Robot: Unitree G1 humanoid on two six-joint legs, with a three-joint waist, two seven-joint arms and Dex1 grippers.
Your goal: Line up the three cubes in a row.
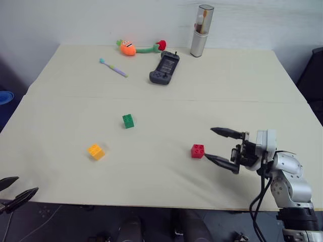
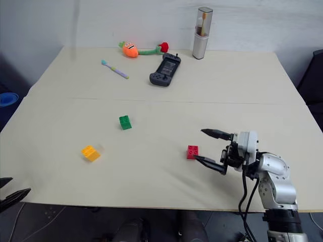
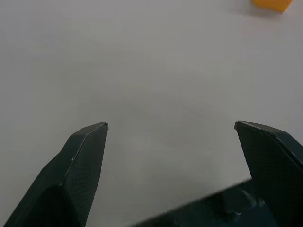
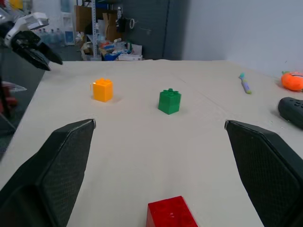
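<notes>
Right wrist view: right gripper (image 1: 221,147) gapes wide, empty, the red cube (image 1: 198,150) low in view between its fingers. Recommended: close squarely on its side faces, avoiding tilt.

Robot lab or workshop, by the look of it. Cloth-covered table (image 1: 212,96) set against a plain white wall (image 1: 75,20). Right wrist view: cluttered metal shelving (image 4: 102,28) with boxes and bottles beside a dark partition (image 4: 156,28).
</notes>
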